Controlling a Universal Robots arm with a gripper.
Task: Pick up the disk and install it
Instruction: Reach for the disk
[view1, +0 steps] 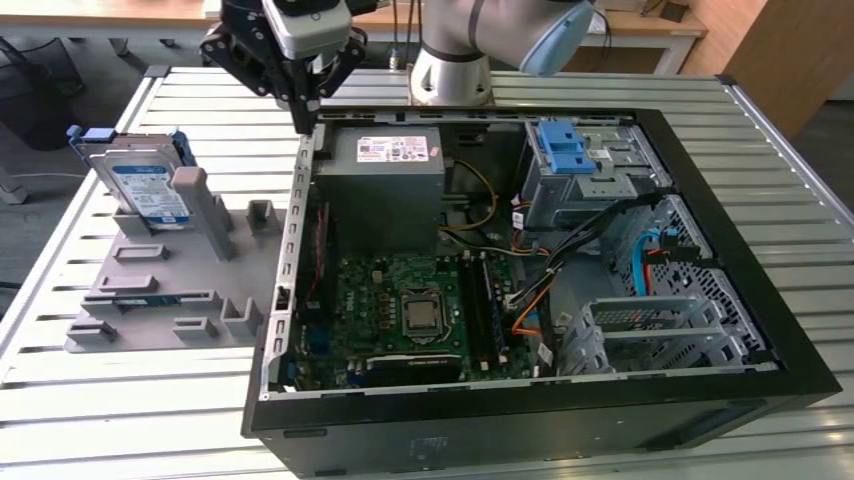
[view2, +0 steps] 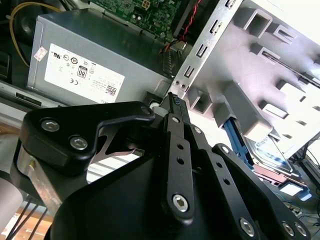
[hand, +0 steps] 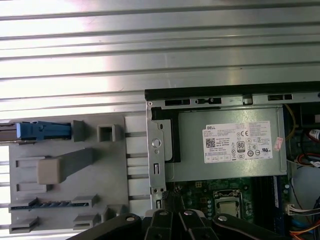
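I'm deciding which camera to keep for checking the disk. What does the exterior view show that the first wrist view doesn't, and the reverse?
Exterior view: the disk's labelled face, standing in the grey holder; the light-blue latch; the arm's base.
First wrist view: a straight-down look along the disk's blue-framed top edge and the holder's slots.
Both: disk, holder, power supply, processor, slatted table, and the gripper, close to the computer case's wall and apart from the disk.

The arm (view1: 447, 60) rises from its base and bends over, its black end effector (view1: 304, 115) pointing down with fingers (view2: 176, 130) closed together, gripping nothing.
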